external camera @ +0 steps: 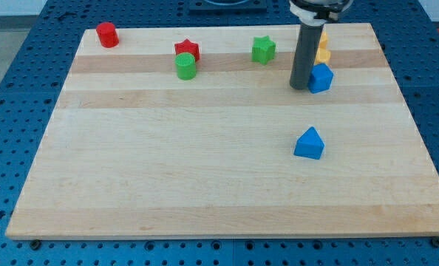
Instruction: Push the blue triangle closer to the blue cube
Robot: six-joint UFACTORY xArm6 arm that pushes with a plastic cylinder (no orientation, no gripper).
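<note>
The blue triangle [309, 143] lies on the wooden board [205, 170] at the view's lower right of centre. The blue cube [321, 77] sits above it, near the view's top right. My rod comes down from the view's top, and my tip [299, 87] rests on the board right against the blue cube's left side. The tip is well above the blue triangle, about a third of the board's depth away.
A yellow block [323, 49] stands just above the blue cube, partly hidden by the rod. A green star [263, 49], a red star [187, 50], a green cylinder [185, 66] and a red cylinder [106, 35] lie along the view's top.
</note>
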